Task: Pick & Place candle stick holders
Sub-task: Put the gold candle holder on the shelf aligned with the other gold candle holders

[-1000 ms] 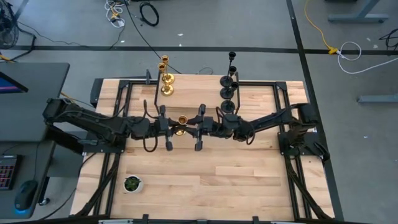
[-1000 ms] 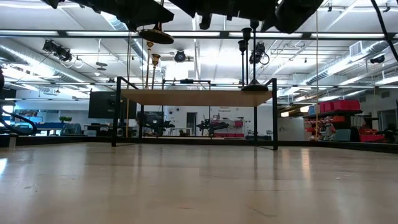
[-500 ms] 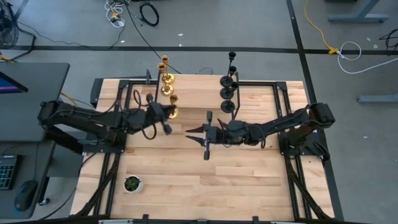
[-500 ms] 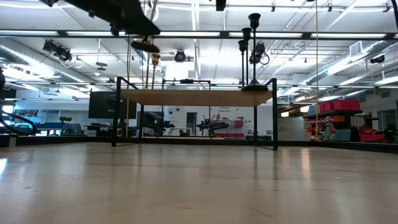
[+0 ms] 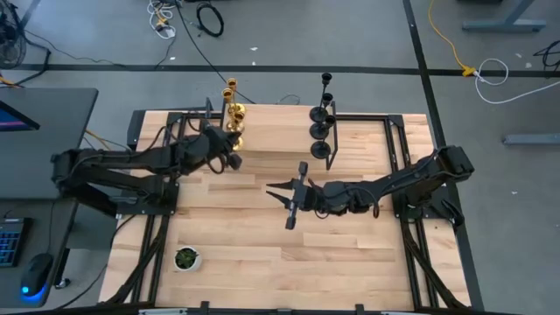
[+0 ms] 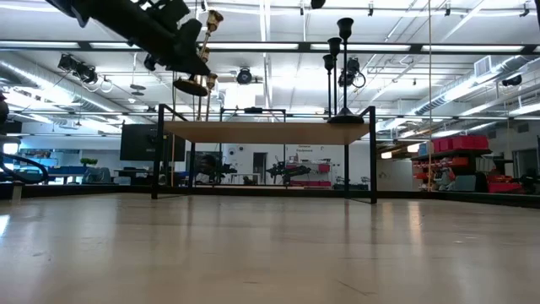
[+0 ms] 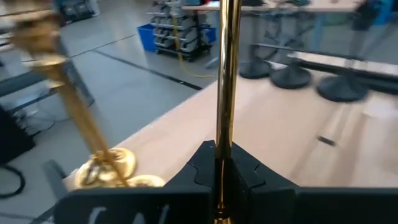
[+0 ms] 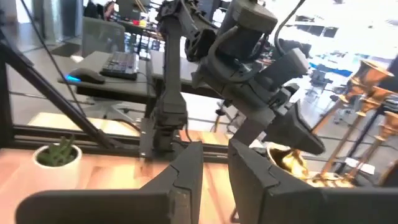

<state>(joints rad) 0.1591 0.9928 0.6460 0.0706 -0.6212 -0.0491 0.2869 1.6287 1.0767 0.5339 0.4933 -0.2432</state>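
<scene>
At the far-left corner of the tabletop [image 5: 262,236], we've got the left gripper [image 5: 229,149] fingers pinching a gold candle stick holder [image 7: 227,74] upright, just beside two placed gold holders [image 5: 233,103]. Right gripper [image 5: 284,194] waits mid-table, fingers slightly apart.

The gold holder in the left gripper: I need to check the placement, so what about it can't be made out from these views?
- High view: the gold holder is partly covered by the left gripper, so whether its base touches the table is hidden.
- Left wrist view: its stem runs off the top edge; the two gold holders beyond are blurred.
- Low view: it is partly hidden by the gripper, dark against the ceiling lights.
</scene>
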